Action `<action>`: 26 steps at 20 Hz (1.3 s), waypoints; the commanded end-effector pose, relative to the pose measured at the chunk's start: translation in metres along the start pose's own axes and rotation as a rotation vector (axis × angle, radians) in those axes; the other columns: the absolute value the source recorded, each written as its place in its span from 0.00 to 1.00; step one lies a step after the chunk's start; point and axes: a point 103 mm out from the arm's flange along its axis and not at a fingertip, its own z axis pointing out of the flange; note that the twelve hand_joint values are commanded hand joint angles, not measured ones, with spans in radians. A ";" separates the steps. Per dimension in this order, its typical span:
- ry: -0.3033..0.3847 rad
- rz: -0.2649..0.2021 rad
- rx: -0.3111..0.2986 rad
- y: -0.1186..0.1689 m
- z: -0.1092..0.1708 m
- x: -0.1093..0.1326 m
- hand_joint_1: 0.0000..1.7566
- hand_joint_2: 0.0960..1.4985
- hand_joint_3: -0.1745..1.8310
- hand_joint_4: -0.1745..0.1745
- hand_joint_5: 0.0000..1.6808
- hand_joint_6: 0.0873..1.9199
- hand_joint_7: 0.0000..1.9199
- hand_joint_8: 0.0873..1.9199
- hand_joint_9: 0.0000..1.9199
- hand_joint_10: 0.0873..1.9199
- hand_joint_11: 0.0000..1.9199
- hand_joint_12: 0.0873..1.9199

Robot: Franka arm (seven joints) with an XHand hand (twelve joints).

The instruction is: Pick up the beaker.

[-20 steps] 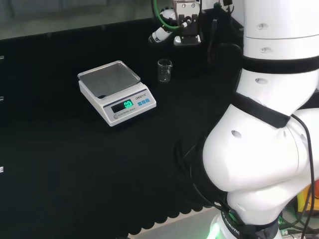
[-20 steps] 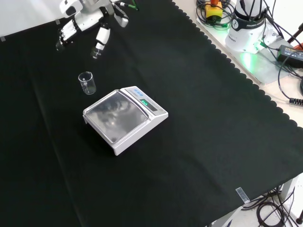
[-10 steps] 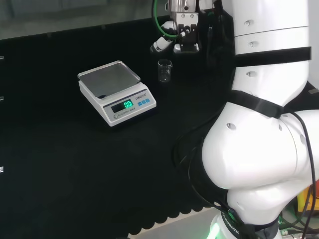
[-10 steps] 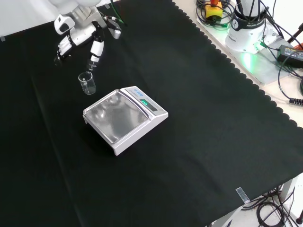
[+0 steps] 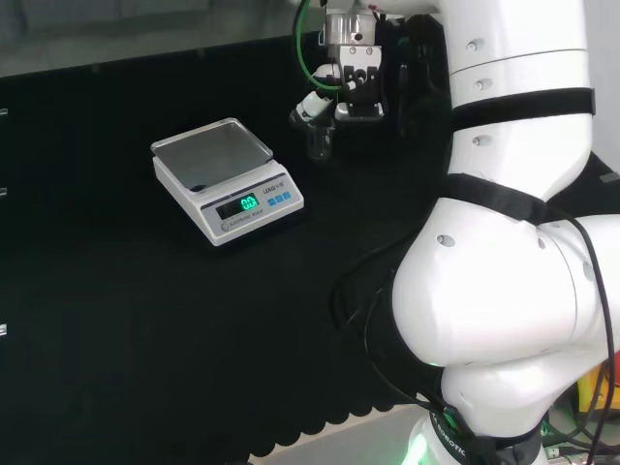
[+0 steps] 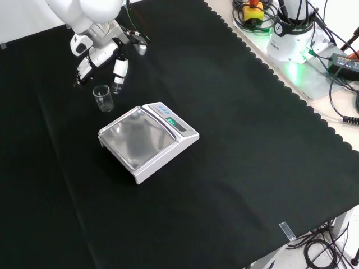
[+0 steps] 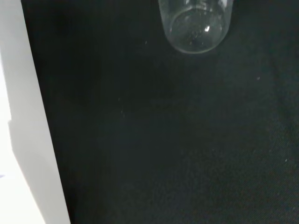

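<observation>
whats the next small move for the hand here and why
Probably lower a little more so the fingers come down on either side of the beaker. The hand hangs open just above and behind it in the front view, not touching the glass, and the beaker stands upright beside the scale.

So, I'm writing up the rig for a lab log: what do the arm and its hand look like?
The arm is glossy white with rounded links and black bands at the joints. The hand is white with black segments; a green cable runs to it.

arm: we reach far across the bench | hand point(image 6: 104, 53): we hang it low, palm down | fingers point(image 6: 118, 68): relaxed, spread, holding nothing
</observation>
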 end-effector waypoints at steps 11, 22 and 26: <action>-0.015 -0.032 0.127 0.024 0.033 0.007 0.33 0.67 0.00 0.19 0.10 0.00 0.00 0.28 0.00 0.39 0.08 0.78; -0.042 0.067 0.114 0.016 0.028 0.004 0.48 0.71 0.00 0.12 0.18 0.00 0.07 0.44 0.11 0.47 0.23 0.71; -0.057 0.069 0.047 0.015 0.021 0.008 0.55 0.75 0.00 0.04 0.23 0.00 0.19 0.44 0.27 0.43 0.36 0.64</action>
